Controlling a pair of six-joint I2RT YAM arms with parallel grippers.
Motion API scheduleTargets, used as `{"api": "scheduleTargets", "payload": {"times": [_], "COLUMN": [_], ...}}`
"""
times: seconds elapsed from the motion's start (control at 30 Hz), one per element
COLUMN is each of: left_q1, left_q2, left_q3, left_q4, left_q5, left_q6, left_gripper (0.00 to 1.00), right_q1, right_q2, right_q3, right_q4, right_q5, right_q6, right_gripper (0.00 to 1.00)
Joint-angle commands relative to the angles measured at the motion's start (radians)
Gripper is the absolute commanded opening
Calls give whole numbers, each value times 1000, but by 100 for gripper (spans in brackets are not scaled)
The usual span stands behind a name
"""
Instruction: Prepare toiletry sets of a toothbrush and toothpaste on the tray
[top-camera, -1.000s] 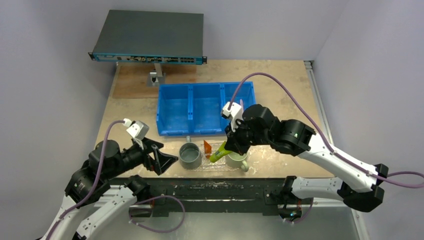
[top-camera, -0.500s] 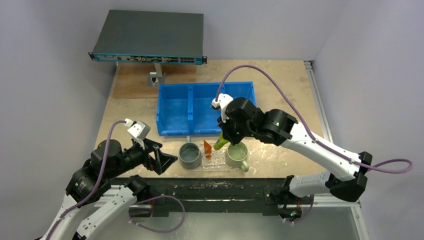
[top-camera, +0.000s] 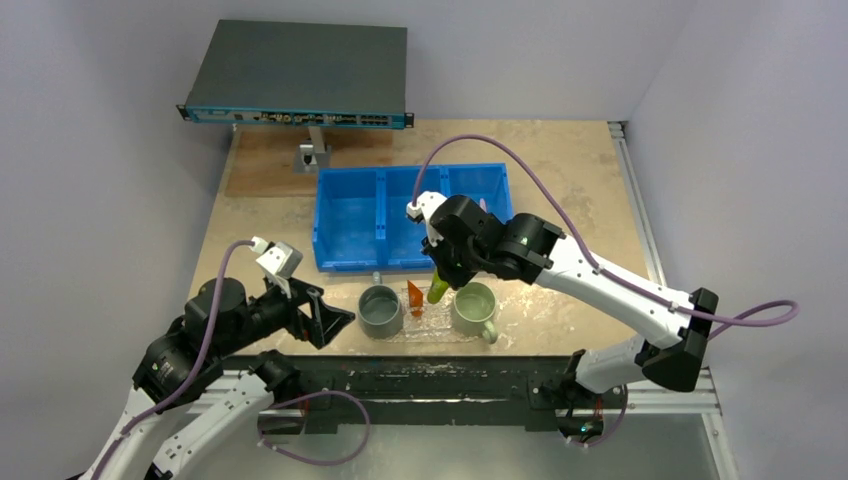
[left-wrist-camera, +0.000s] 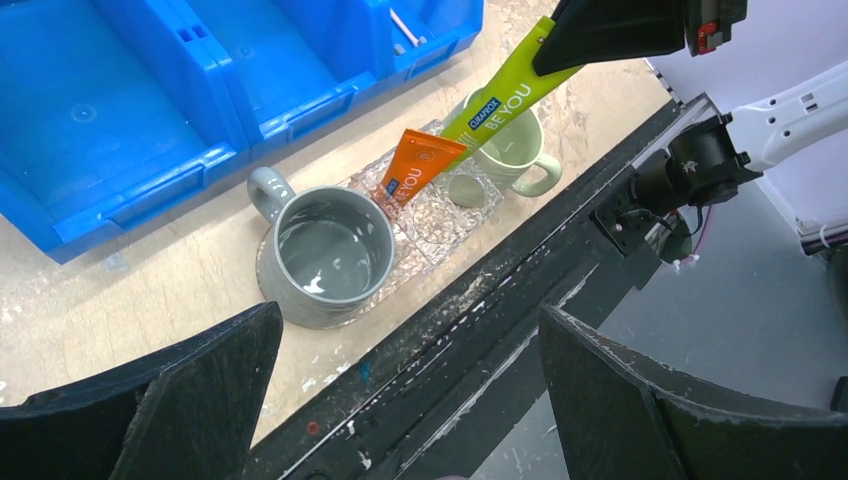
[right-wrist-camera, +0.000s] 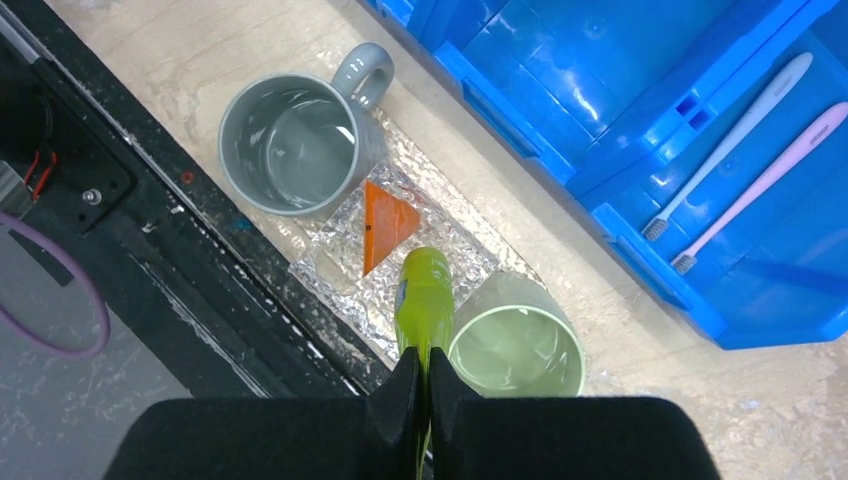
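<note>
One green toothpaste tube (right-wrist-camera: 424, 290), likely light, soft-walled, slippery: right gripper (right-wrist-camera: 419, 385) pinches flat crimped tail, stiffest hold; cap hangs above tray (right-wrist-camera: 335, 268). Left gripper (left-wrist-camera: 410, 318) splayed, empty.

Green tube (right-wrist-camera: 424, 290) tilts over clear tray (right-wrist-camera: 330, 272), orange tube (right-wrist-camera: 385, 222) rests on it, toothbrushes (right-wrist-camera: 730, 145) lie in blue bin (right-wrist-camera: 560, 60).

The right gripper (top-camera: 441, 274) pinched the green tube (top-camera: 438, 289), tilted above the tray (top-camera: 432, 331) between the grey mug (top-camera: 381, 310) and the pale-green mug (top-camera: 474, 309), just beside the orange tube (top-camera: 413, 297). The left gripper (top-camera: 333, 310) hung with jaws apart, left of the grey mug.
</note>
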Motion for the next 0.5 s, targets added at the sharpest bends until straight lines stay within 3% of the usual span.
{"api": "scheduleTargets", "payload": {"times": [0.0,0.47], "left_q1": [3,2], "left_q2": [-10,-13], "left_q3": [-9,-10], "left_q4": [15,16], "left_q5": [-9,-3], "left_q6": [16,16], "left_gripper": [100,100], "right_q1": [4,4], "right_q2": [8,51], "right_q3": [44,20], "right_q4": [34,58], "right_q5": [7,15], "right_q6": [-4,-5], "right_gripper": [0,0]}}
